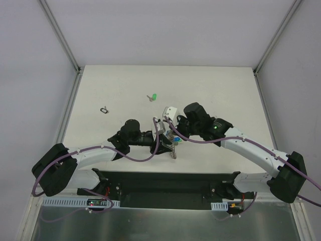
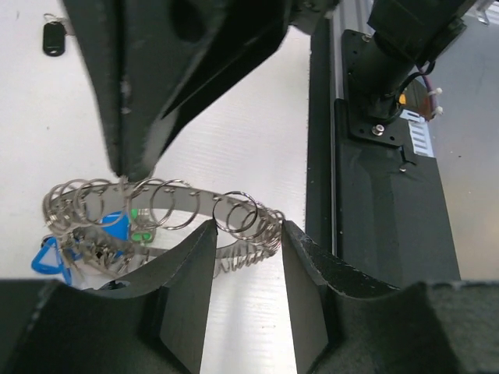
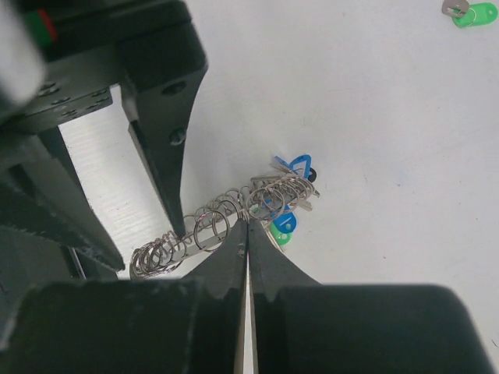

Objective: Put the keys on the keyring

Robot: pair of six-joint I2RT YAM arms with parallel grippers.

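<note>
The coiled silver keyring [image 2: 168,204] is held above the table between both grippers, with blue keys [image 2: 114,226] and a green key [image 2: 141,234] hanging on its far part. My right gripper [image 3: 247,224] is shut on a coil in the middle of the keyring [image 3: 210,227]. My left gripper [image 2: 248,227] is open, and its fingertips [image 2: 196,248] straddle the ring's near end. From above, both grippers [image 1: 169,142] meet over the keyring [image 1: 174,149]. A loose green key [image 1: 154,96] lies farther back and also shows in the right wrist view [image 3: 472,14].
A small black loop-shaped item [image 1: 104,110] lies at the left of the table and also shows in the left wrist view [image 2: 53,37]. The black base plate [image 1: 165,183] runs along the near edge. Metal frame posts [image 1: 60,35] stand at the back corners.
</note>
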